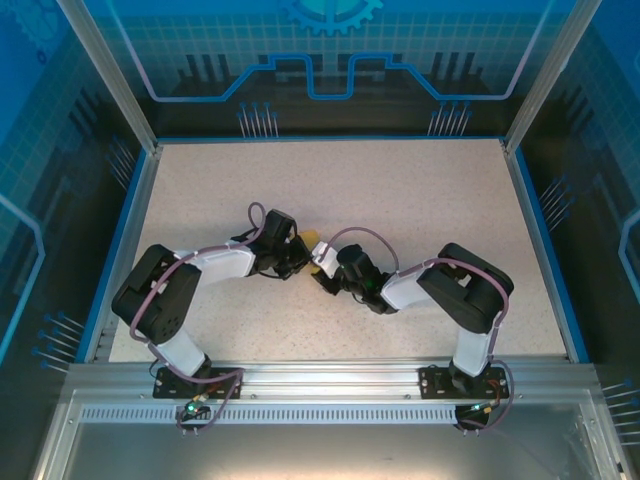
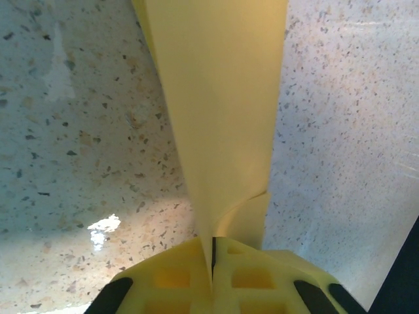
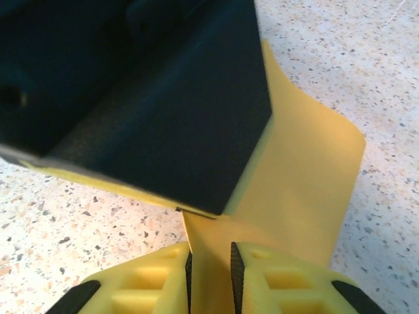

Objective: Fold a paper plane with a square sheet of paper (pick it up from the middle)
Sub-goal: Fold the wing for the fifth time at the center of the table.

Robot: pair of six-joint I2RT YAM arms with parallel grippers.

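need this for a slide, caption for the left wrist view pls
Left tool shut on the narrow end of a creased yellow paper, held over the speckled table.

Yellow-fingered left gripper (image 2: 213,258) clamped on a folded strip of thin pale-yellow paper (image 2: 219,111).
The strip widens away from the jaws over the speckled off-white tabletop (image 2: 72,131); a flap curls near them.

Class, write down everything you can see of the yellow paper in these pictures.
The paper is thin, plain orange-yellow and unmarked. It looks folded, with overlapping layers, and bows rather than lying flat. It is held over the middle of the speckled table; whether it touches the table is unclear. The left claw is shut on one end. Another edge sits between the slightly parted fingers of the right claw.
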